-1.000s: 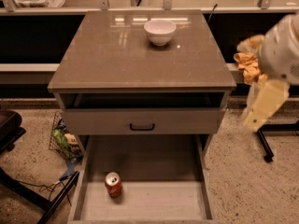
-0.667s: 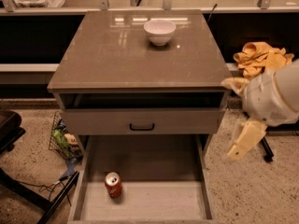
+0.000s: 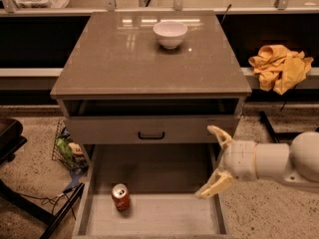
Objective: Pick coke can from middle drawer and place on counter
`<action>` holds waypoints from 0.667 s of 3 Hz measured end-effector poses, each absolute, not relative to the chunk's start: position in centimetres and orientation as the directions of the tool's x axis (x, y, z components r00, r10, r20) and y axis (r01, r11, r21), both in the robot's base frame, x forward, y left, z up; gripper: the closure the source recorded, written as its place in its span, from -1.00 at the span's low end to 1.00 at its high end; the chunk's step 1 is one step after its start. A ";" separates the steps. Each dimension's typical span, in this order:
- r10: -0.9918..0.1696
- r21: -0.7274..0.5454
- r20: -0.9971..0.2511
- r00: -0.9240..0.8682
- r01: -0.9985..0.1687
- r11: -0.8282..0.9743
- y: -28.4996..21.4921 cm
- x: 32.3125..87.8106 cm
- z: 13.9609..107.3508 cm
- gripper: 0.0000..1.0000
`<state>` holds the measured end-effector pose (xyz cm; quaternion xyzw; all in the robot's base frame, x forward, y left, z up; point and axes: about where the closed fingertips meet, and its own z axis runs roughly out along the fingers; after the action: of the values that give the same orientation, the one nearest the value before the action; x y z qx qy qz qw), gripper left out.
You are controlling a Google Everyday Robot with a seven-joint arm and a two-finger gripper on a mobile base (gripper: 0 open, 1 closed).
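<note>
The coke can (image 3: 120, 197), red with a silver top, stands on the pale floor of the open middle drawer (image 3: 149, 218), near its left wall. My gripper (image 3: 213, 161) reaches in from the right, over the drawer's right wall, with its two pale fingers spread wide open and empty. It is well to the right of the can and above it. The counter (image 3: 129, 59) is the glossy grey-brown top of the cabinet, above both.
A white bowl (image 3: 170, 34) stands at the back of the counter. A closed drawer with a black handle (image 3: 151, 135) sits above the open one. A yellow cloth (image 3: 280, 66) lies on a ledge at right. A wire basket (image 3: 67, 151) and cables are at left.
My arm has swung down and left from beside the counter's right edge to the open drawer's right wall. The can and bowl have not moved.
</note>
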<state>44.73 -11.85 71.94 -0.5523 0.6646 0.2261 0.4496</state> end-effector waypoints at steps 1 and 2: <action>-0.480 -0.297 -0.866 0.142 -0.918 0.263 -9.4 46.2 67.6 -1.00; -0.480 -0.296 -0.866 0.141 -0.918 0.263 -9.4 46.2 67.7 -1.00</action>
<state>46.22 -9.36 67.66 -0.5661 0.6176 0.2190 0.5001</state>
